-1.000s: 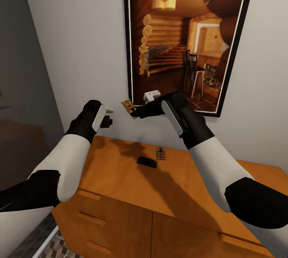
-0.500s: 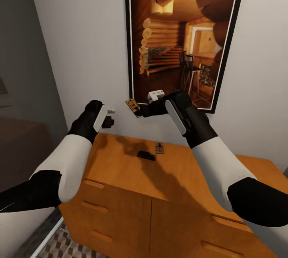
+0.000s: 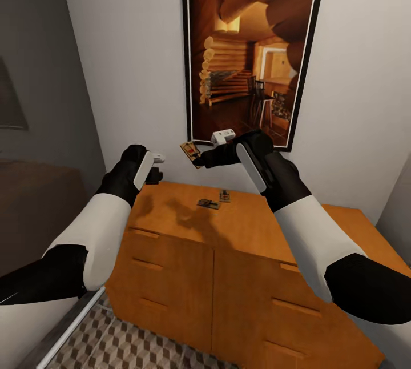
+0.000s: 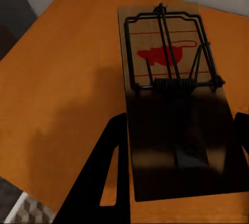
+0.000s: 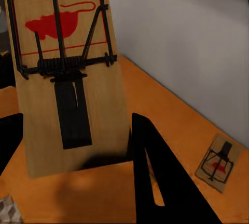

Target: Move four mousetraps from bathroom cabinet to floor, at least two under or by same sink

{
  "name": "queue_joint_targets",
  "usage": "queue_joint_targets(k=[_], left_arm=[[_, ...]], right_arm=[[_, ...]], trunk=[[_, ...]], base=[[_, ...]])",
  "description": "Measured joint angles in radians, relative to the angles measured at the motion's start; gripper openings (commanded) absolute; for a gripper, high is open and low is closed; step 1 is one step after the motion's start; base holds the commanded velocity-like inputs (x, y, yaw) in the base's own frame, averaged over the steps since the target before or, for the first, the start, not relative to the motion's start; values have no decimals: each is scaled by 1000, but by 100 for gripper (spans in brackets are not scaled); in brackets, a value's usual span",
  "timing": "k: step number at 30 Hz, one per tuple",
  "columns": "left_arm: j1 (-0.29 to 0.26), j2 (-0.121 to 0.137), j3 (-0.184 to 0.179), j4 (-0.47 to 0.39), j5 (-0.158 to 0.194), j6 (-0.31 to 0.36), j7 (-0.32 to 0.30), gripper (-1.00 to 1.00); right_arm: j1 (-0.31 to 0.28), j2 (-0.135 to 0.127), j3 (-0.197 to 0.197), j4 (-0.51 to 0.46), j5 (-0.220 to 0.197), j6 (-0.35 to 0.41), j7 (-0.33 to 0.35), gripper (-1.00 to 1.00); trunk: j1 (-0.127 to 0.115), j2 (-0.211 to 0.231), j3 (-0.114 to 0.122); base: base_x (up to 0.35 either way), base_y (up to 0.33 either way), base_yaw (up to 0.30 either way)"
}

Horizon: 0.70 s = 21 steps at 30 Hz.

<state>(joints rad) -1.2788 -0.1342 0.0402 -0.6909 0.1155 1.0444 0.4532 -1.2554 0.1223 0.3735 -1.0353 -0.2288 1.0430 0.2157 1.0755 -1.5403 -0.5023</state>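
Both arms up over the cabinet [image 3: 228,255], each with a trap in hand. Right gripper [image 3: 201,159] is closed on a trap [image 3: 190,153], pinched by its near end; the board sticks out past the fingertips toward the wall, tilted on edge. In the right wrist view that trap [image 5: 65,73] stands lengthwise along the fingers, red mark at the far end.

Left gripper [image 3: 154,173]: head view shows little of the jaws, but the left wrist view has a trap [image 4: 174,99] lying along the fingers with its near end in shadow between them, so we take it as closed on that board. This trap cannot be made out in the head view; the wrist hides it.

Two more traps lie on the cabinet worktop, close together, near the wall and below the right gripper: one [image 3: 208,204] nearer us, one [image 3: 225,195] just behind it. One of them [image 5: 219,162] shows in the right wrist view; we cannot tell which.

What the next move turns on, as we judge it: the floor [image 3: 108,346] lies down and toward us from both grippers, at the cabinet's foot on the left side. The left arm is the nearer to that tiled patch. Both held traps have their long axis in line with the fingers, so lowering them flat calls for turning the wrists downward.

No sink in view. The floor is cut off by the left arm and the frame edge.
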Motion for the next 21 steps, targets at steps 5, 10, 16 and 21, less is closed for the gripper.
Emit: queue_joint_targets(k=[5,10,16,21], left_arm=[[0,-2,-1,0,1,-9,-9,-100],[1,-11,-1,4,1,-86,-45,-100],[4,-15,-3,22,-1,-348,-62,-100],[5,-15,-4,30,-4,-421,-131,-100]], right_arm=[[0,-10,-2,50,5,0,-30,-100],[0,-36,-3,86,3,0,-95,-100],[0,-98,-5,95,2,0,-129,-100],[0,-139,-31,115,-1,1,-132,-100]], trunk=[[0,0,0],[-1,0,0],[-1,0,0],[-1,0,0]], base=[[-162,0,0],[-25,0,0],[-3,0,0],[0,0,0]])
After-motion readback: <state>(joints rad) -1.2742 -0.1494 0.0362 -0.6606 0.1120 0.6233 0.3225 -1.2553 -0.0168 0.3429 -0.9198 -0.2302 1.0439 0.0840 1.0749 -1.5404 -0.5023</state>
